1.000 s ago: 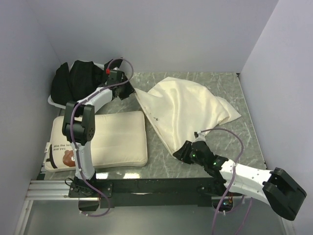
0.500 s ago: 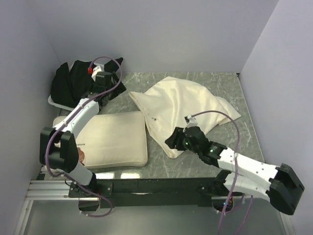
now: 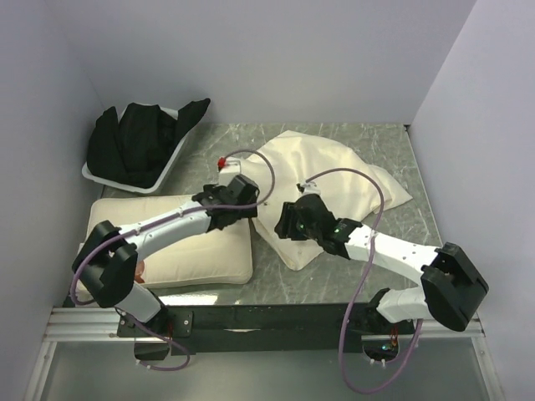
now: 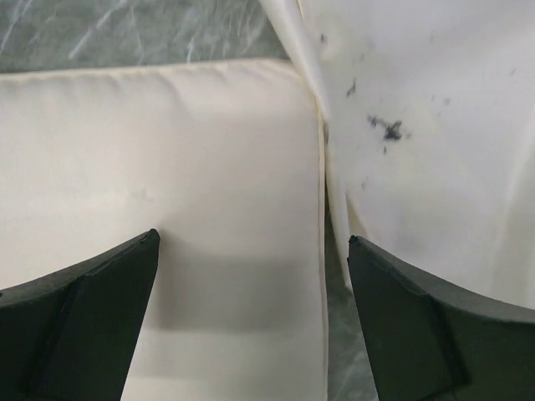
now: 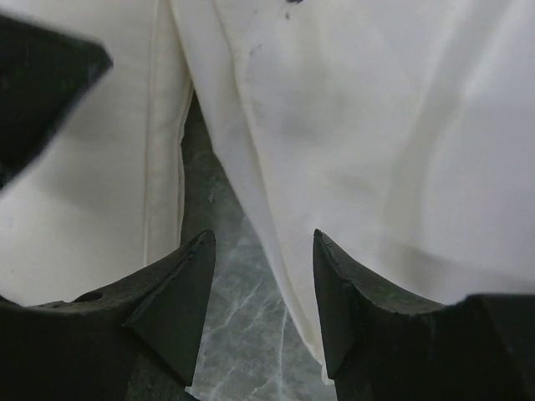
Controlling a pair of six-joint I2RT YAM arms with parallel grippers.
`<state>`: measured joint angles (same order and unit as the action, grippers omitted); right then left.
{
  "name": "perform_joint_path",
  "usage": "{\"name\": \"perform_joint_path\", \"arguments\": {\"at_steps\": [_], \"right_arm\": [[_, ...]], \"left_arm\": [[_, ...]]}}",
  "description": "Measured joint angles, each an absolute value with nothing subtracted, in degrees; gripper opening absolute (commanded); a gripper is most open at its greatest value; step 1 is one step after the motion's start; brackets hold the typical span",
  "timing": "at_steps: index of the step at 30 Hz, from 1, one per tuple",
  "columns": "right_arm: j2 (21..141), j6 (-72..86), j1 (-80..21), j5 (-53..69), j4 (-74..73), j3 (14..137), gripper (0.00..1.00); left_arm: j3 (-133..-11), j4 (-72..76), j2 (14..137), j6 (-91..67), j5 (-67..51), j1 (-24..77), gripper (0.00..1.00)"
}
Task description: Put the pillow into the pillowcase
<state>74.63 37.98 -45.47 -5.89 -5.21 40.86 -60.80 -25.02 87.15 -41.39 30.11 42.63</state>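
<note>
From above, the pillow [image 3: 180, 251], a thick cream cushion with seamed edges, lies on the left near part of the marbled surface [image 3: 274, 281]. The pillowcase [image 3: 334, 171], thin wrinkled cream cloth, sprawls just beside its right end. The left gripper [image 3: 249, 203] hangs over the pillow's far right corner and the right gripper [image 3: 287, 224] over the pillowcase's left edge. In the left wrist view, the left gripper is spread wide and empty above the pillow's piped edge, where the dark-specked pillowcase meets it. In the right wrist view, the right gripper is partly open and holds nothing, over the strip of surface between the two.
</note>
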Motion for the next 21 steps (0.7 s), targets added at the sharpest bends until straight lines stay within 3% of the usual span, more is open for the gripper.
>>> {"name": "perform_joint_path", "arguments": {"at_steps": [4,7,8,9,12,16,21], "right_arm": [[74.7,37.4,-42.6,-5.0,-5.2,40.9,0.57],[74.7,36.9,-41.2,-4.6,-5.2,40.8,0.57],[74.7,36.7,-40.9,-4.4,-5.1,40.8,0.57],[74.7,36.5,-40.7,-4.1,-5.1,40.8,0.57],[74.9,35.9,-40.5,-3.2,-4.9,40.8,0.58],[77.6,34.5,-40.5,-1.7,-3.6,41.2,0.58],[85.9,32.0,-41.2,-0.8,-3.8,45.6,0.59]], "left_arm": [[-60.7,-28.2,88.8,-41.9,34.8,48.2,0.99],[-60.7,-30.8,91.7,-44.4,39.3,52.1,0.88],[-60.7,-31.6,92.6,-45.4,40.7,53.0,0.79],[-60.5,-32.0,93.5,-46.4,42.1,53.7,0.51],[-58.5,-32.4,94.7,-49.1,46.0,54.2,0.01],[-55.5,-31.5,92.6,-52.5,48.4,54.1,0.01],[-48.2,-29.4,81.6,-55.8,45.1,53.1,0.01]]}}
